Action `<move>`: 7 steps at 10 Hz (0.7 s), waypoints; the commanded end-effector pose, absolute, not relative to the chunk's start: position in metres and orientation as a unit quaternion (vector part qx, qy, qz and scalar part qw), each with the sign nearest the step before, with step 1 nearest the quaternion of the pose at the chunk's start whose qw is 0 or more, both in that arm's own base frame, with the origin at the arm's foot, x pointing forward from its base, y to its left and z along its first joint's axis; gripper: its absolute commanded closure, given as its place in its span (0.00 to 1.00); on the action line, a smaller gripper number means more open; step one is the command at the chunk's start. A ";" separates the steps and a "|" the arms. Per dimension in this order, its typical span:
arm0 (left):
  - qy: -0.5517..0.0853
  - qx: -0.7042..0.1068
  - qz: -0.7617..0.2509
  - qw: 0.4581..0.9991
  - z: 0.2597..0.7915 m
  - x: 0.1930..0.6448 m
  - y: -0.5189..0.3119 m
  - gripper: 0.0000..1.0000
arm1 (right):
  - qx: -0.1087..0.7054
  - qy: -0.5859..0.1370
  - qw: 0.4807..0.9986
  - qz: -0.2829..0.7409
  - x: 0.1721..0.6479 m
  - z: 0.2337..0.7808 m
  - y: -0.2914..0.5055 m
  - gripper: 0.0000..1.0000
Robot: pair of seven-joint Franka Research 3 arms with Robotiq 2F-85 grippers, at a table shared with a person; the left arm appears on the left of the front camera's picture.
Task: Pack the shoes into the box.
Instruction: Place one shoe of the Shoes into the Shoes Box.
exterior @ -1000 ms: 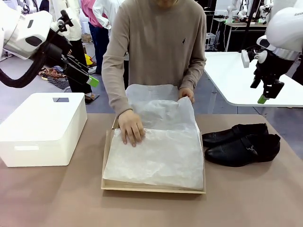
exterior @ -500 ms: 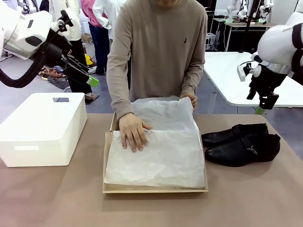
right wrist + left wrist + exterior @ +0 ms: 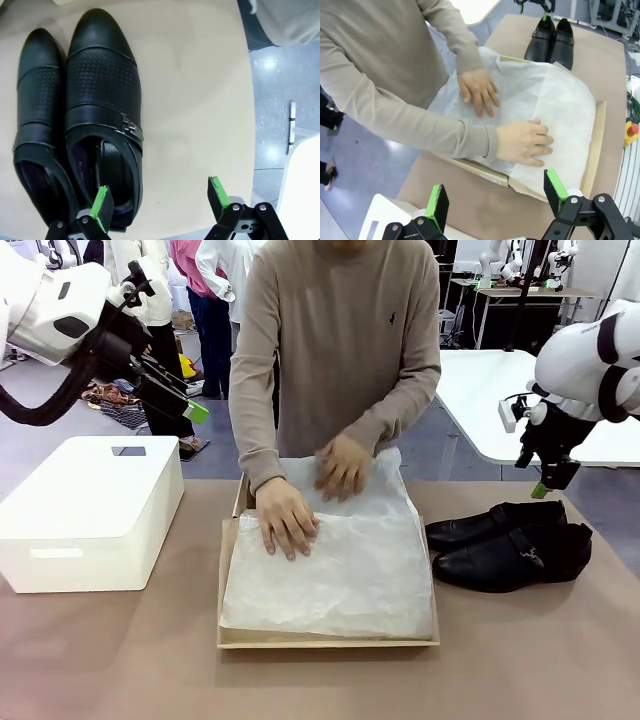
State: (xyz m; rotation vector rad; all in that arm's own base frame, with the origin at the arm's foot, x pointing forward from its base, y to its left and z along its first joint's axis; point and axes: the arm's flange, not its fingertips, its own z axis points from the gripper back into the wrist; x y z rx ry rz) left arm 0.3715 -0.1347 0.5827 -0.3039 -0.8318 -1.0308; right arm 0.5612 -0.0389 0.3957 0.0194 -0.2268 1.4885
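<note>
We start at the near edge of the table (image 3: 100, 670), which carries a brown cover. The box (image 3: 325, 641), a shallow tan cardboard tray, sits at the middle of the table with its open side up. White tissue paper (image 3: 340, 585) covers its inside from wall to wall and rises in a fold at the far end.

The shoes (image 3: 505, 545) are outside the box, on the table just to its right. We see them side by side and touching, upright on their soles, toes toward the box. In the right wrist view the shoes (image 3: 80, 115) show perforated uppers, and one carries a small metal buckle (image 3: 130, 128) on its strap. A white plastic bin (image 3: 90, 505) with a closed top stands left of the box, apart from it.

Farther back, a person in a beige sweater presses both hands on the tissue paper. The near hand (image 3: 287, 522) lies flat on the sheet. The far hand (image 3: 343, 466) rests on the raised fold by the far wall.

The right arm (image 3: 590, 360) holds the right jaws in the air above the far right side of the shoes, apart from them and pointing down. Their green pads (image 3: 102, 200) stand spread wide.

The left arm (image 3: 60, 310) holds the left jaws raised beyond the bin, aimed toward the box. Their green pads (image 3: 437, 206) also stand spread wide.
</note>
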 end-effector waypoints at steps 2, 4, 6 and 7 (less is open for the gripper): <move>-0.387 -0.150 -0.481 0.772 0.581 0.373 -0.133 0.00 | 0.020 -0.105 0.730 0.675 0.582 0.388 -0.044 0.00; -0.387 -0.150 -0.481 0.772 0.581 0.373 -0.133 0.00 | 0.022 -0.098 0.736 0.669 0.586 0.387 -0.045 0.00; -0.387 -0.150 -0.481 0.772 0.581 0.373 -0.133 0.00 | 0.016 -0.097 0.734 0.672 0.580 0.381 -0.044 0.00; -0.387 -0.150 -0.481 0.772 0.581 0.373 -0.133 0.00 | 0.016 -0.097 0.734 0.672 0.580 0.381 -0.044 0.00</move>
